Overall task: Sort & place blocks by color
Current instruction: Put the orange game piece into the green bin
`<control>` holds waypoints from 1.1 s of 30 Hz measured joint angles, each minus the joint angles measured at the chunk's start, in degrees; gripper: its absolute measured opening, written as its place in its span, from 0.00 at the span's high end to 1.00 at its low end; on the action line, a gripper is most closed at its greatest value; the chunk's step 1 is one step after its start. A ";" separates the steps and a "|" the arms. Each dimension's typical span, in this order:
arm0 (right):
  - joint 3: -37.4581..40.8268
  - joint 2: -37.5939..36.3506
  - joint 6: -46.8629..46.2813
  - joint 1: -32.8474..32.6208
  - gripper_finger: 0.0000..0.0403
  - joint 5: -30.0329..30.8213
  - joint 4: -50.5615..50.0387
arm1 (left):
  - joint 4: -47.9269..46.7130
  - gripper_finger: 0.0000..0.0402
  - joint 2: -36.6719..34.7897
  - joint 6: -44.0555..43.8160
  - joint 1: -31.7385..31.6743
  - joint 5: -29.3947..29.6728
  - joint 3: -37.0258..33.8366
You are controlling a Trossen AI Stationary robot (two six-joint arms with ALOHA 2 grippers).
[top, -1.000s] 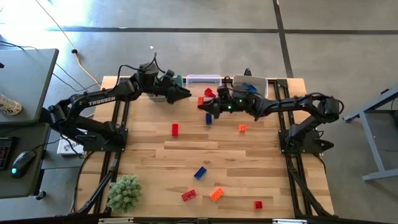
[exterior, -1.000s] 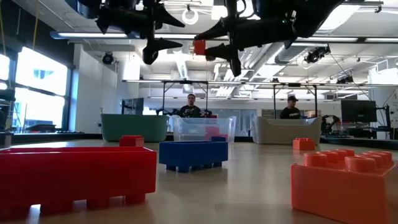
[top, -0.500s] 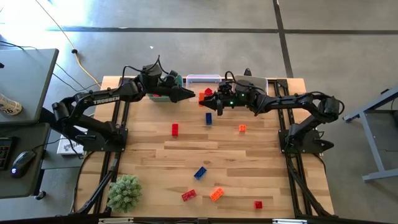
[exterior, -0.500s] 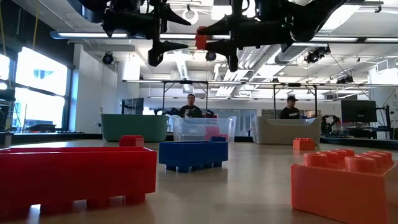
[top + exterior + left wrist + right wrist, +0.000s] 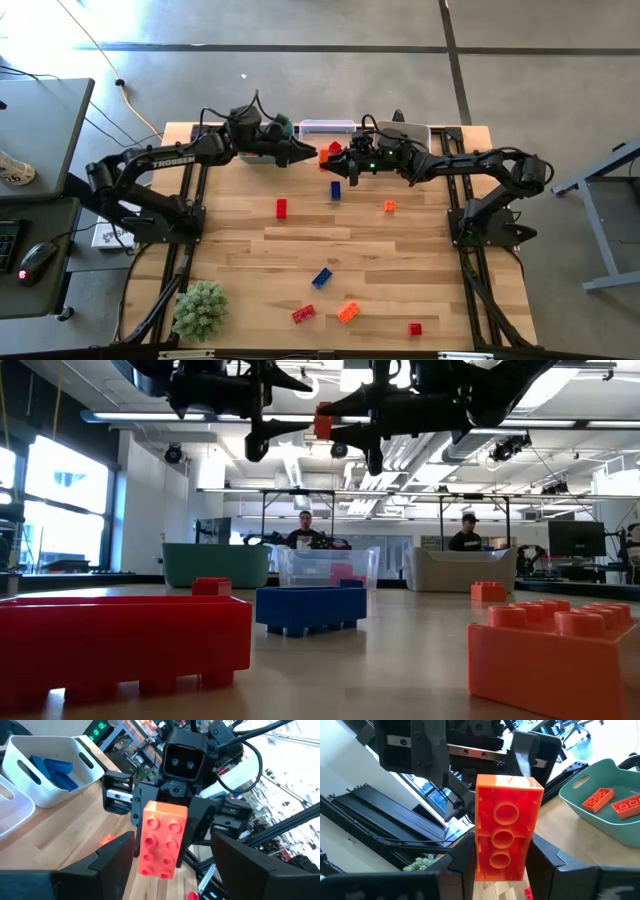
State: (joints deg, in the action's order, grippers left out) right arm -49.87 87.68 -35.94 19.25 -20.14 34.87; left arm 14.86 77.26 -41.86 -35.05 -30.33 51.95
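Observation:
My right gripper [image 5: 333, 160] is shut on an orange studded brick [image 5: 325, 154], high above the table's far middle; the brick also shows in the low view [image 5: 323, 422]. My left gripper [image 5: 310, 152] is open, pointing at the right one. Its fingertips are still just short of the brick [image 5: 160, 840]. Several loose bricks lie flat on the table, among them a red one [image 5: 281, 207], a blue one [image 5: 335, 190] and an orange one [image 5: 389, 206]. My right gripper pinches the orange brick's two long sides [image 5: 481, 860] between its two fingers, at one end of the brick. The fingers come level from the table's right. The brick sticks out past the fingertips toward the left gripper, lifted clear, its studded top [image 5: 162, 827] facing the left wrist camera.
Three bins stand along the far edge: a teal one with orange bricks [image 5: 605, 805], a clear one [image 5: 327, 128] and a white one with blue bricks [image 5: 50, 770]. A green spiky ball [image 5: 200, 308] sits at the near left. More bricks [image 5: 321, 277] lie near the front edge.
My right gripper has risen a little and gone toward the far edge with the orange brick, then held still. My left gripper has gone toward the table's right, nearing the brick, its open fingertips still just short of it.

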 joint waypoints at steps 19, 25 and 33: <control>0.00 0.00 -1.73 -0.04 0.73 -0.04 0.04 | 6.69 0.37 3.97 -1.45 0.21 -1.01 -0.01; 0.00 0.00 -3.27 -0.04 0.73 -0.04 0.04 | 7.10 0.37 3.97 -1.04 0.22 -0.97 -0.01; 0.00 0.00 -7.34 -0.15 0.73 0.56 0.73 | 7.58 0.37 3.97 -1.46 0.22 -0.96 -0.01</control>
State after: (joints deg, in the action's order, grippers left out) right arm -49.87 87.68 -43.28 19.09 -19.58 35.60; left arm 22.44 81.23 -43.32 -34.83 -31.29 51.94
